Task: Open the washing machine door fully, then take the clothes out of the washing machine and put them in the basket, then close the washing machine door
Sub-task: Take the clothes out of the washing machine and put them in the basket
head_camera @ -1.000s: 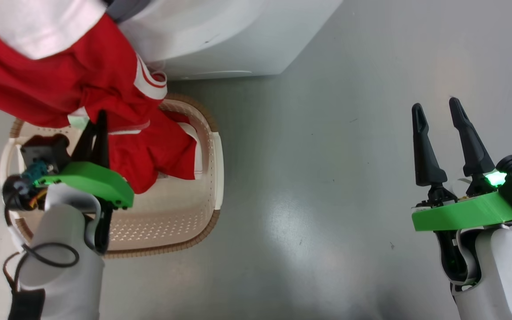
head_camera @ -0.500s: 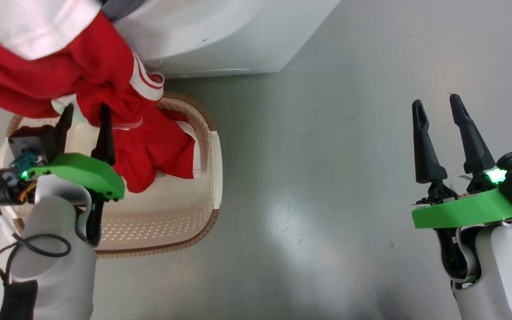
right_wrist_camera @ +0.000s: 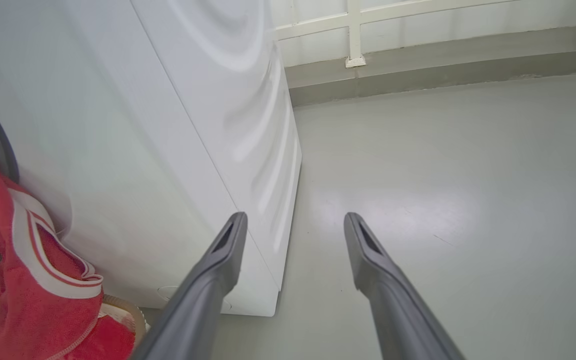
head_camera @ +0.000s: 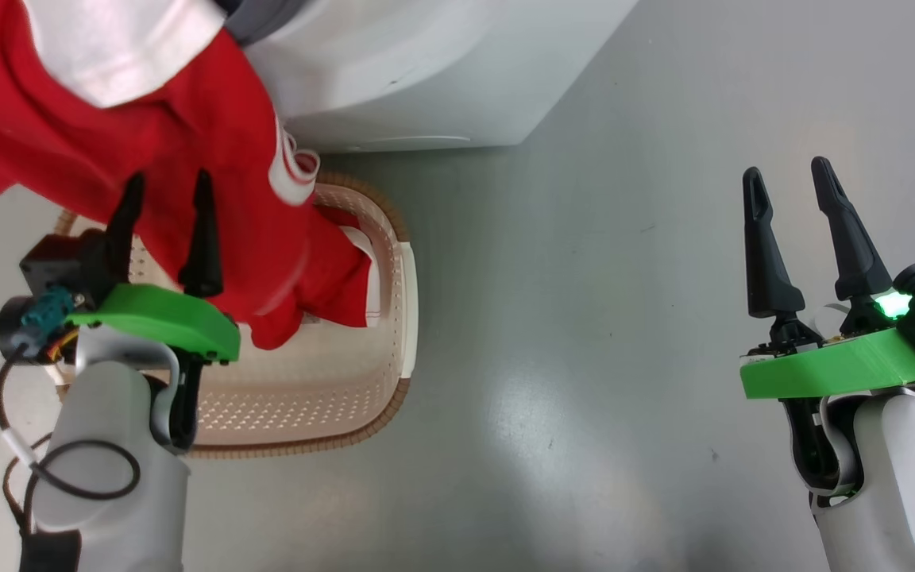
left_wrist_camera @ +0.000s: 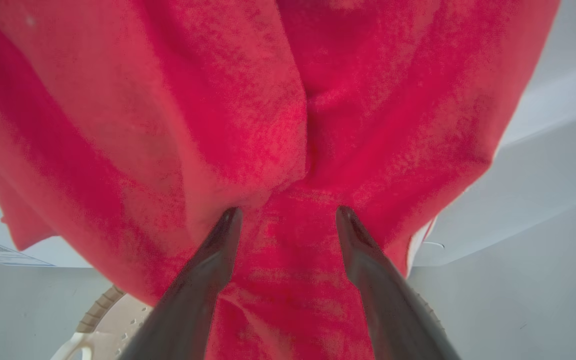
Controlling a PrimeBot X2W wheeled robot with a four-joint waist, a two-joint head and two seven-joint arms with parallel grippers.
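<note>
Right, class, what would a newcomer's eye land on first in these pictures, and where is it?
Bright red clothes dominate the upper left of the head view, hanging from the white washing machine into the cream basket on the grey floor. The left end effector stands open against that fabric; the right end effector, also open, sits at the lower right.

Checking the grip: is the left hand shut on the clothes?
No, the left hand is open, its fingers apart against the clothes.
</note>
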